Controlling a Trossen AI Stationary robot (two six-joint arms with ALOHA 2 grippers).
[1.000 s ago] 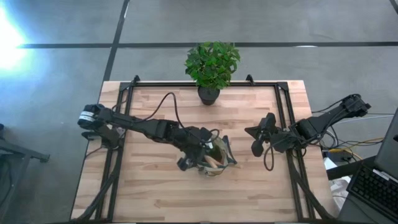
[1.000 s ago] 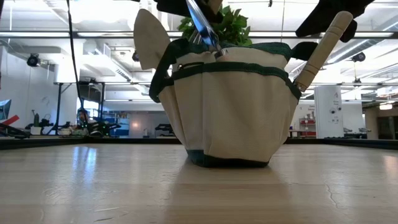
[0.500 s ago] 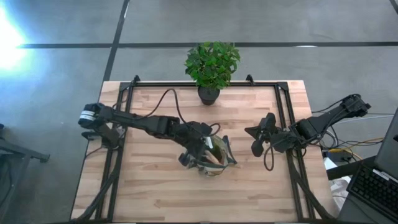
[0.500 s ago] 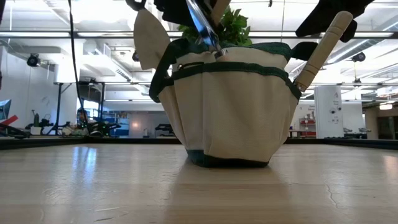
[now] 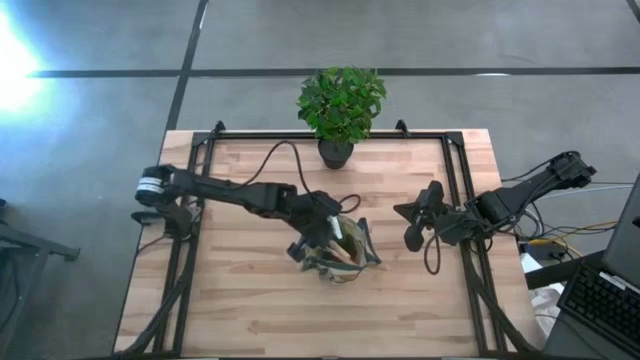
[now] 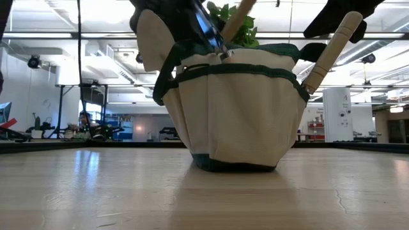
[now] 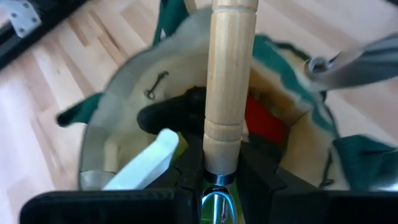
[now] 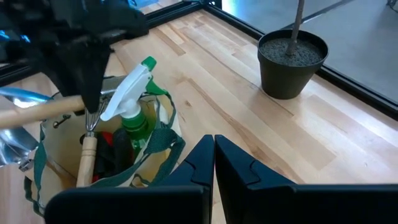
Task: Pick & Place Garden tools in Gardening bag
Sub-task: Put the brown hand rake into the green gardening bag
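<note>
In the low view the gardening bag [image 6: 235, 105] fills the centre of the frame, standing upright on the wooden counter [image 6: 204, 191], its pale fabric banded with dark green trim. A wooden tool handle [image 6: 332, 51] leans out of a side pocket at the upper right of that frame, and a silver metal blade [image 6: 206, 27] slants across the bag's rim at the upper centre. Seen from above, the bag [image 5: 340, 255] sits at the middle of the counter [image 5: 250, 310], slightly toward the lower edge. Inside its round mouth, in the left wrist view, lie a green spray bottle with a white trigger [image 7: 146, 165], a red-and-black tool [image 7: 264, 121] and a dark shape that cannot be made out; a silver tool head [image 7: 364, 62] rests over the rim at the upper right. The left hand [image 7: 214, 180] hangs right over the bag's mouth, its fingers narrowed onto the metal neck of a wooden-handled tool [image 7: 227, 81], whose handle slants up above the bag's rim. The right hand [image 5: 415, 222] waits at the centre right of the high view, well apart from the bag, fingers pressed together and holding nothing. Farthest off, the potted plant [image 5: 340, 105] stands at the counter's upper edge.
</note>
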